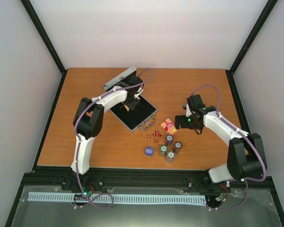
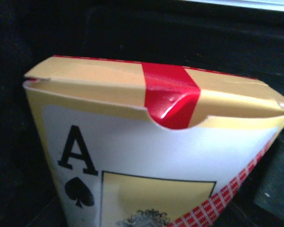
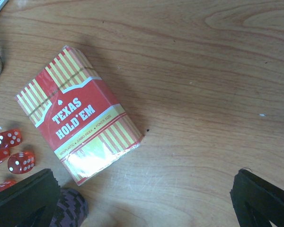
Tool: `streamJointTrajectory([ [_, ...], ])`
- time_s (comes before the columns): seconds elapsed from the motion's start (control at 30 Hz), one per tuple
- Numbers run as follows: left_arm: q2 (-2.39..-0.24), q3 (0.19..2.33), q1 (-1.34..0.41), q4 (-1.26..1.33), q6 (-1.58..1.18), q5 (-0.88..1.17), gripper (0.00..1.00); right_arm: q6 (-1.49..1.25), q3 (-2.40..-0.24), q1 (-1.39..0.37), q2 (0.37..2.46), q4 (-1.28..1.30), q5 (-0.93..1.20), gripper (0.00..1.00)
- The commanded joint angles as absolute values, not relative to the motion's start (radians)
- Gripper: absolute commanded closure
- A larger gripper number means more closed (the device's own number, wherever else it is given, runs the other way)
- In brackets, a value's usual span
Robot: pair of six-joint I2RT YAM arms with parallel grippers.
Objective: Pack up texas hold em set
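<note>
The silver case (image 1: 146, 118) lies open on the table, its black lining up and its lid (image 1: 118, 79) at the back. My left gripper (image 1: 131, 105) is down inside the case, shut on a card deck (image 2: 146, 142) with an ace of spades face and a red seal; its fingers are hidden behind the deck. A second red-orange deck (image 1: 168, 125) lies flat on the table and shows in the right wrist view (image 3: 78, 113). My right gripper (image 1: 182, 122) (image 3: 142, 203) hangs open and empty just right of that deck.
Small red dice (image 1: 155, 135) (image 3: 9, 151) lie left of the loose deck. Several chip stacks (image 1: 170, 147) and a blue disc (image 1: 149, 151) stand nearer the front edge; one chip stack (image 3: 68, 208) is beside my right gripper's left finger.
</note>
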State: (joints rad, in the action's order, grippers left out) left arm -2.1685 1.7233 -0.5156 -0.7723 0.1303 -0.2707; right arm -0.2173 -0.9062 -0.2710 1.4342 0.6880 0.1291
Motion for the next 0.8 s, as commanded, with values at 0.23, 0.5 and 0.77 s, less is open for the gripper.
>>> streamJointTrajectory([
  [0.23,-2.243,1.8,-0.486,-0.716,0.146,-0.31,0.32,-0.21,-0.927,-0.279,1.458,0.692,0.143,0.0],
  [0.5,-2.251,1.801,-0.486,-0.733,0.129,-0.293,0.13,-0.206,-0.943,-0.279,1.472,0.696,0.145,0.0],
  [0.77,-2.21,1.847,-0.486,-0.772,0.122,-0.296,0.06,-0.204,-0.943,-0.278,1.482,0.693,0.157,0.0],
])
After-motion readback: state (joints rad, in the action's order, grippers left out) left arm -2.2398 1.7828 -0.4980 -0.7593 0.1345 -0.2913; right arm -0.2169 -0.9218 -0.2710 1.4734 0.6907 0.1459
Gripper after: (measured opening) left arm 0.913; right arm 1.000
